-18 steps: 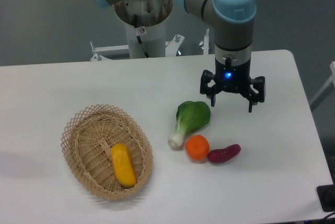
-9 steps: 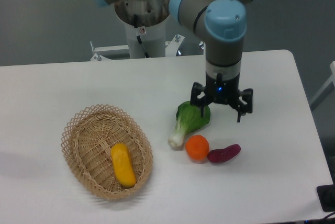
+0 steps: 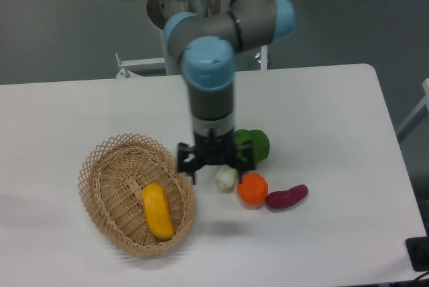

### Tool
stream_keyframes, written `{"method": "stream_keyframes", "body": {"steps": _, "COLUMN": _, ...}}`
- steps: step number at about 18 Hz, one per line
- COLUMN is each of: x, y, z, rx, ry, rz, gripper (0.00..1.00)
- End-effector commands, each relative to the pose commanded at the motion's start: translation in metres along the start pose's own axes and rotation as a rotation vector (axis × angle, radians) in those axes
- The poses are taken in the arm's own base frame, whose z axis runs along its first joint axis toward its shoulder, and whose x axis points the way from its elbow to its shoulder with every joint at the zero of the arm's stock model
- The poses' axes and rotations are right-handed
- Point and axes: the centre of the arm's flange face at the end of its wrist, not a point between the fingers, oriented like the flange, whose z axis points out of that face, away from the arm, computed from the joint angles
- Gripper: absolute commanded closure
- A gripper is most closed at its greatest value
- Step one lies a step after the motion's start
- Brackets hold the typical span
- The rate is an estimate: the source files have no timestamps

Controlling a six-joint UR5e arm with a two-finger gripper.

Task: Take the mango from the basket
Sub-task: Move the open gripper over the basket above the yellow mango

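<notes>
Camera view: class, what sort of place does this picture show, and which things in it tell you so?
Probably a robotics lab or test bench rather than a kitchen: an industrial robot arm on a pedestal, a plain white table, and produce laid out as props, such as the mango in the basket.

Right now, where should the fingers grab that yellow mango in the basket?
Probably across the middle of the mango, coming straight down from above. It lies flat and lengthwise in the basket, so its narrow width fits between the open gripper, and the rim blocks the sides.
</notes>
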Motion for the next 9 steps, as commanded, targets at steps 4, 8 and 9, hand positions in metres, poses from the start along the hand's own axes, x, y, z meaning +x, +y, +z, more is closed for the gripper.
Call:
{"method": "stream_keyframes", "body": {"steps": 4, "x": 0.034, "y": 0.001, "z": 0.027, "rx": -0.010, "ry": 0.006, "rz": 0.042, "gripper": 0.00}}
{"method": "stream_keyframes", "body": {"steps": 8, "x": 0.049, "y": 0.007, "z": 0.051, "rx": -0.042, "ry": 0.017, "rz": 0.064, "gripper": 0.00}}
{"method": "stream_keyframes", "body": {"steps": 9, "x": 0.050, "y": 0.008, "z": 0.058, "rx": -0.053, "ry": 0.017, "rz": 0.065, "gripper": 0.00}}
